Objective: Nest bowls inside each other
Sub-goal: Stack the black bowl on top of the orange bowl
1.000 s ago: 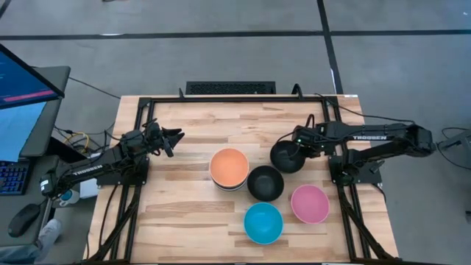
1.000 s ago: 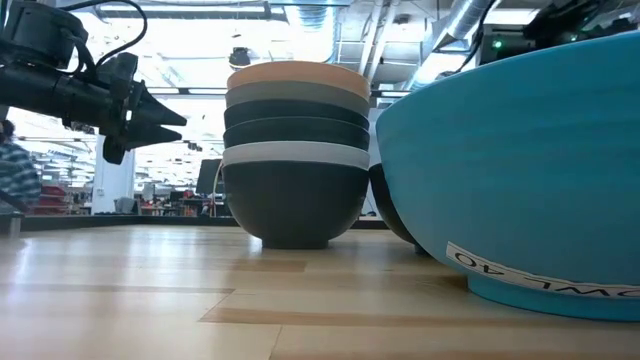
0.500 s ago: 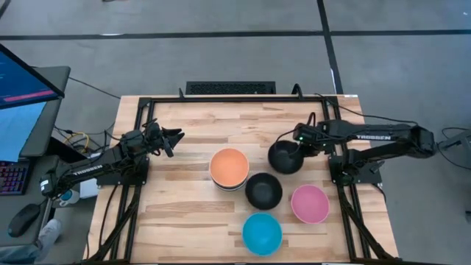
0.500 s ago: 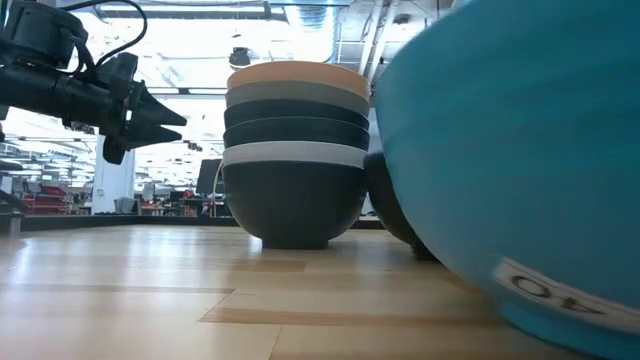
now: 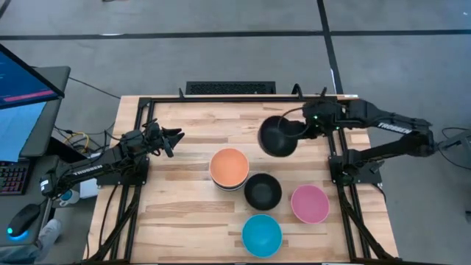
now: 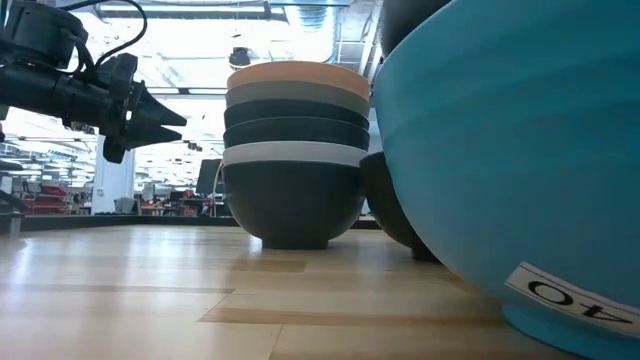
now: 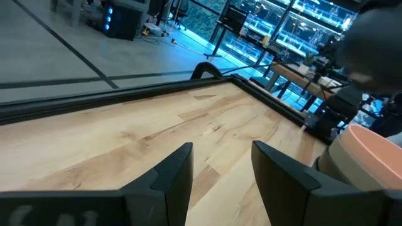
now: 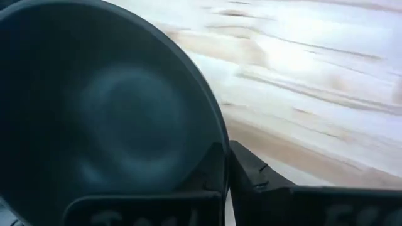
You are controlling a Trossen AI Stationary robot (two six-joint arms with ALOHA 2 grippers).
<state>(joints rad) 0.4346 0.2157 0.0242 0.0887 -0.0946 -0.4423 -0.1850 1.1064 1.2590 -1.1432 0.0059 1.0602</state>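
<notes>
A pale, striped wood grain is shown by the surface [image 5: 191,140], which is framed in black. The stack of bowls [image 6: 295,150] is banded from the top in orange, grey-olive, black, black, white and black. Bright blue is seen on one single bowl [image 5: 262,234], pink on another [image 5: 310,204], and black on a third [image 5: 263,191]. A black bowl [image 5: 277,135] is pinched by the dark right pincer [image 5: 303,129]. The left pincer [image 5: 174,138] is likewise dark.

From overhead I had even, bright light on the table [image 5: 191,125], with only soft shadows under the bowls. At table height the blue bowl [image 6: 520,160] sat too close, soft-edged, against glaring ceiling lights. Beyond the black bowl [image 8: 94,119], my right wrist feed showed the wood smeared and washed out.
</notes>
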